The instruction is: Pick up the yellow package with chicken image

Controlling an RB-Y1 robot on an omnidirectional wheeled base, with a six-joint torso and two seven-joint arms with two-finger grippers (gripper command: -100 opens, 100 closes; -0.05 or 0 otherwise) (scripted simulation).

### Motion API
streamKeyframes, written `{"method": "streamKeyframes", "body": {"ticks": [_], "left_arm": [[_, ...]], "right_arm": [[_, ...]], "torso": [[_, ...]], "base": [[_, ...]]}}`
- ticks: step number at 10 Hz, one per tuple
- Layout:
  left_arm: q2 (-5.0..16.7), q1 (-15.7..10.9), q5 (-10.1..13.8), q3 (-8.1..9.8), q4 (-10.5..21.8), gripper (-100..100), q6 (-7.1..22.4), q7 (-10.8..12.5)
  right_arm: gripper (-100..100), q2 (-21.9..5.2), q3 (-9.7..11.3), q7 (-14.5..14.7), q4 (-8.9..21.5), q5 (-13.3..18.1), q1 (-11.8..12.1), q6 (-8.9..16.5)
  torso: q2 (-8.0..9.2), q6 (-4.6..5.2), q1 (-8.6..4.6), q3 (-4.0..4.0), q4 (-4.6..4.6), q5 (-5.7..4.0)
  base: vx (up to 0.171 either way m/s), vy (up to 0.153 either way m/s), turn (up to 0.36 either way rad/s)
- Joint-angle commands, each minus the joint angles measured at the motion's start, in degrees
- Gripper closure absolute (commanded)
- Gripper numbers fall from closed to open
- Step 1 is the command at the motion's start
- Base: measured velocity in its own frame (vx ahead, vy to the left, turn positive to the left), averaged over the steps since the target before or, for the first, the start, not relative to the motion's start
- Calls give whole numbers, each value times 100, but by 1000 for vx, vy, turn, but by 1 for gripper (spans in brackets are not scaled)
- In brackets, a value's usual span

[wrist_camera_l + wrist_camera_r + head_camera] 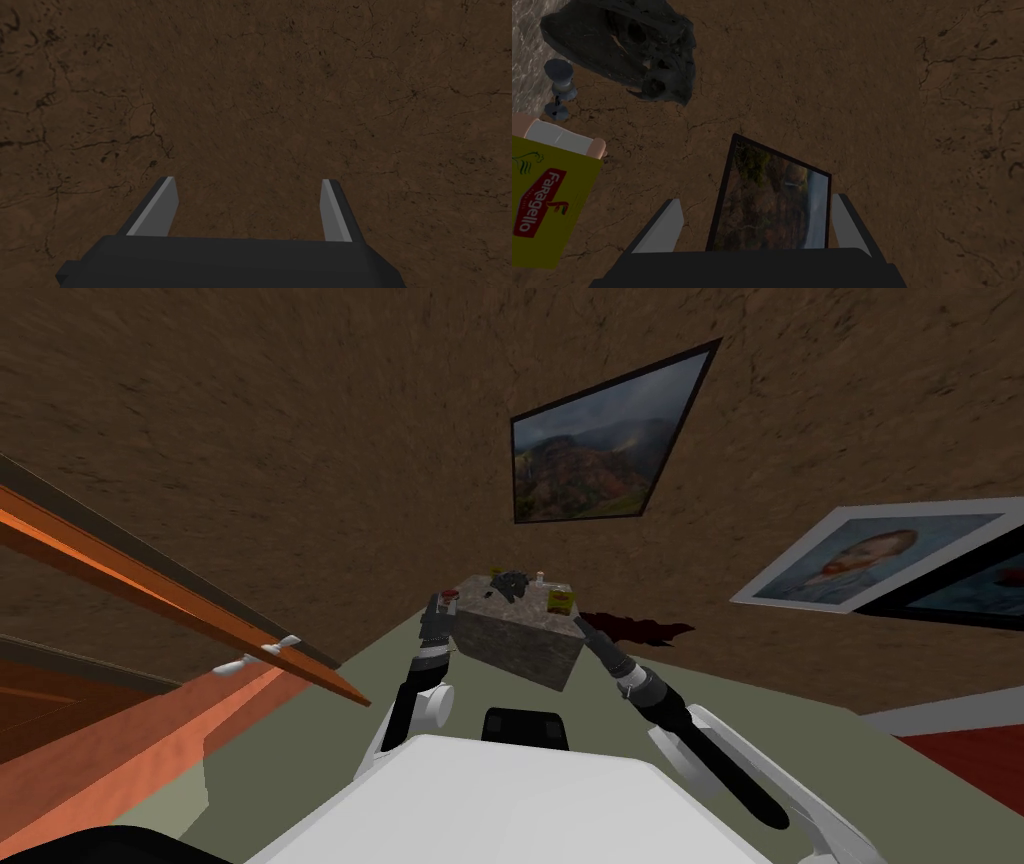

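The yellow package (560, 602) stands on the right part of a grey stone block table (520, 648). In the right wrist view the yellow package (547, 205) carries a red label and lies off to one side of my right gripper (754, 220), outside its fingers. That gripper is open and holds nothing. In the head view my right gripper (584, 627) hovers at the table's right edge, just short of the package. My left gripper (434, 606) is at the table's left edge, and the left wrist view shows the left gripper (247, 200) open toward a brown wall.
A dark skull-like object (627, 45), a small blue-grey hourglass shape (559, 90) and a white item (562, 137) sit beyond the package. A small red thing (452, 594) lies at the table's left. An orange door (150, 598) stands at my left. Pictures (600, 438) hang on the brown wall.
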Motion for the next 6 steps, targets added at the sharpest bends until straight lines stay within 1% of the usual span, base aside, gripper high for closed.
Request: {"method": "streamKeyframes", "body": {"ticks": [1,2,3,4,5,6], "left_arm": [[0,0,0,0,0,0,0,0],[0,0,0,0,0,0,0,0],[0,-1,0,-1,0,0,0,0],[0,0,0,0,0,0,0,0],[0,-1,0,0,0,0,0,0],[0,0,0,0,0,0,0,0]], "right_arm": [[-100,-183,18,14,39,33,31,-47],[-100,-410,41,-28,162,172,46,-83],[-100,-576,41,-28,162,172,46,-83],[-100,-756,62,-69,290,311,65,-122],[-100,-945,62,-69,290,311,65,-122],[-100,-1025,62,-69,290,311,65,-122]], "torso": [[0,0,0,0,0,0],[-1,1,6,-1,0,1],[-2,-4,5,-2,-1,1],[-2,0,3,-1,0,1],[-1,-2,1,-1,0,0],[-2,0,0,-1,0,0]], "base": [[-8,-8,-22],[-11,-11,154],[-12,-19,84],[-14,-24,146],[-10,-25,76],[-5,-11,-14]]}}
